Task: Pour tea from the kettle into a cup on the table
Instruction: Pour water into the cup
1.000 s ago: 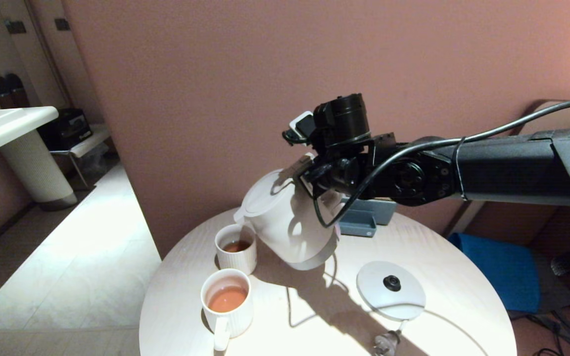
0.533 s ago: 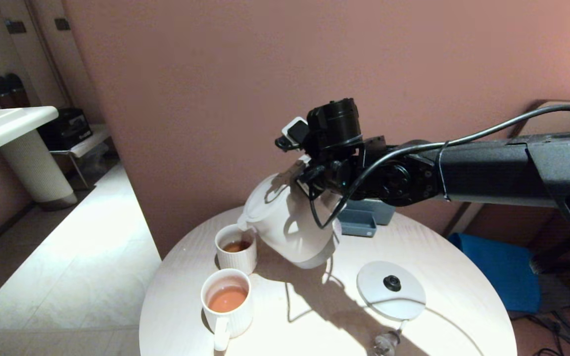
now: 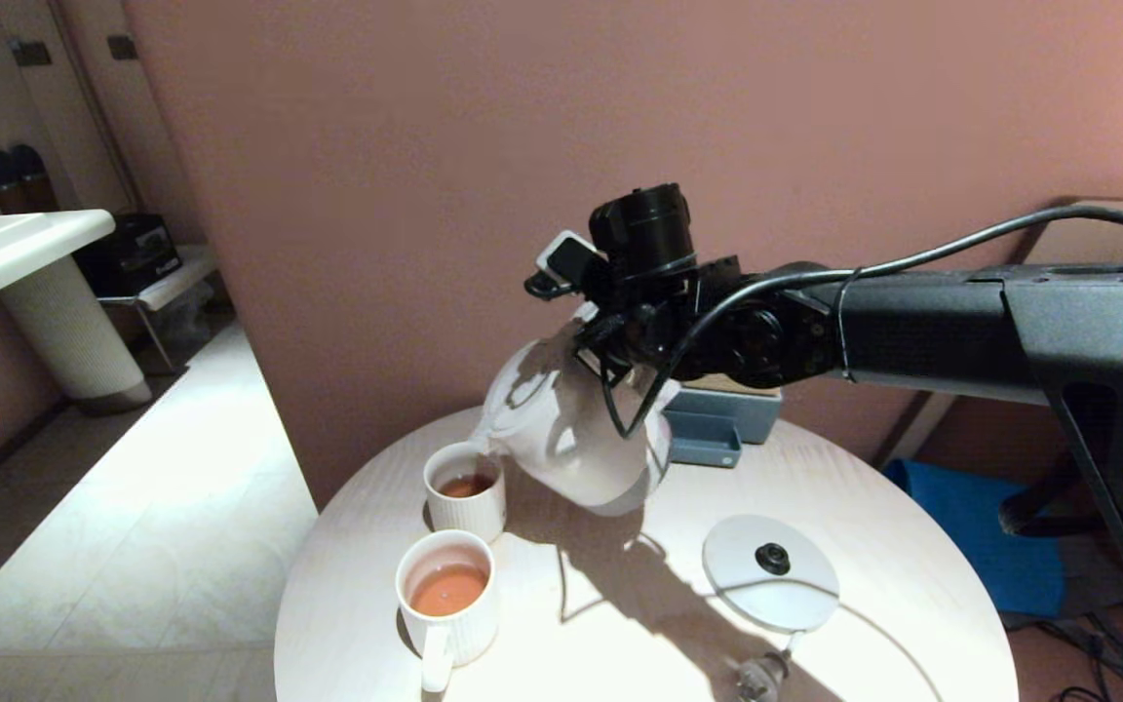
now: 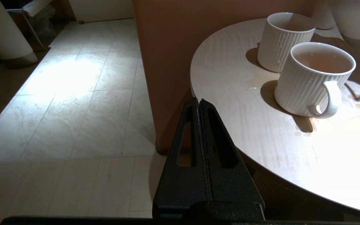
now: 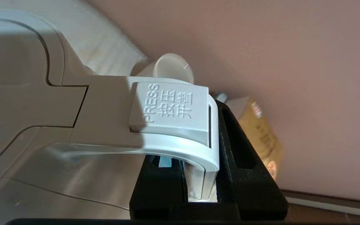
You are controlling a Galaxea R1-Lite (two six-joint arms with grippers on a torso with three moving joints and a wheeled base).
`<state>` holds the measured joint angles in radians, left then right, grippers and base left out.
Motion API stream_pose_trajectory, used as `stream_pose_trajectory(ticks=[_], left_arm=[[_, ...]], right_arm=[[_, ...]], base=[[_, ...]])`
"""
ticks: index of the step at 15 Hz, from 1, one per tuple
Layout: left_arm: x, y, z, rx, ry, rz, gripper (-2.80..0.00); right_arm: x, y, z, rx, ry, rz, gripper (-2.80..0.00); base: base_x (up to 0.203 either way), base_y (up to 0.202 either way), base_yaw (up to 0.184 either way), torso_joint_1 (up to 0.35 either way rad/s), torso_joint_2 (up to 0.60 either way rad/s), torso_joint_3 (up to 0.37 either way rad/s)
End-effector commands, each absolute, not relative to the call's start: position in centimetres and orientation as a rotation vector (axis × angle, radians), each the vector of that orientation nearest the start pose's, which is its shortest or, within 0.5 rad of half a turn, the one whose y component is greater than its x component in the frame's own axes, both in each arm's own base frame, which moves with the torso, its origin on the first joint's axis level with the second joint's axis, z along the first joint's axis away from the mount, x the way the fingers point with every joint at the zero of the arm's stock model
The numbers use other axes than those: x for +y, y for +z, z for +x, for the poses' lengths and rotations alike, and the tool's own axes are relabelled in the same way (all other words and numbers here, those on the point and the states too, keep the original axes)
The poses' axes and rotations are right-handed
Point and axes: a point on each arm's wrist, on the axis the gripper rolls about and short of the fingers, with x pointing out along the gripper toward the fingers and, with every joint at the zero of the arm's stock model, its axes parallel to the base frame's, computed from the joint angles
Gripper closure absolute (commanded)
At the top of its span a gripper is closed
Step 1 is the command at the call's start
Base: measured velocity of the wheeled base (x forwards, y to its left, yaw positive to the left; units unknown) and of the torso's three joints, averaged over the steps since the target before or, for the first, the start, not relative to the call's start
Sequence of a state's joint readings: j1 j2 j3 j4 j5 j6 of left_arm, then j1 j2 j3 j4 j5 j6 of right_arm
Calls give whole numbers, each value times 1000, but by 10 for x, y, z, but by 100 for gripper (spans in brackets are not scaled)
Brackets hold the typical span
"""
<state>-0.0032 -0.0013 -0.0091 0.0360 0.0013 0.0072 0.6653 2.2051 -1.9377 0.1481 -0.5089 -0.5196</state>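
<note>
Jaws of our right gripper (image 5: 198, 178) pinch the loop handle of the kettle (image 3: 561, 429), holding it up over the table (image 3: 864, 624). We tip the big white body so its spout points down and to our left, right at the rim of the far cup (image 3: 465, 490). That cup sits just under the spout, with some tea in it. A near cup (image 3: 446, 597) is fuller. Our left gripper (image 4: 200, 106) waits low beside the table, jaws pressed together.
</note>
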Motion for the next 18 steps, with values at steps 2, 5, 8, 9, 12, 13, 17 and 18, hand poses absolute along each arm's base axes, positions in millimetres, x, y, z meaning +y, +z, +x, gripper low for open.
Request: stream_pose_trajectory(ticks=[2,5,8,9,12,13,17,18], left_arm=[[0,74,-24,28,-2,6,0],[0,74,-24,26,-2,6,0],[0,74,-24,26,-2,6,0],[0,74,-24,27,-2,6,0],[0,74,-24,26,-2,6,0],[0,74,-24,28,-2,6,0],[0,74,-24,28,-2,6,0],[0,74,-24,27,-2,7,0]], right_arm=[[275,228,368,301,247,-773,0],[276,227,369,296,250,-795,0],[276,226,370,297,248,-794,0],[277,225,370,296,247,-793,0],[279,220,373,294,235,-794,0],[279,218,374,297,233,-796,0],[282,212,378,299,219,-802,0],[283,209,379,303,220,-804,0]], base=[[0,0,0,0,0,0],[0,0,0,0,0,0],[0,0,0,0,0,0],[0,0,0,0,0,0],[0,0,0,0,0,0],[0,0,0,0,0,0],[0,0,0,0,0,0],[0,0,0,0,0,0]])
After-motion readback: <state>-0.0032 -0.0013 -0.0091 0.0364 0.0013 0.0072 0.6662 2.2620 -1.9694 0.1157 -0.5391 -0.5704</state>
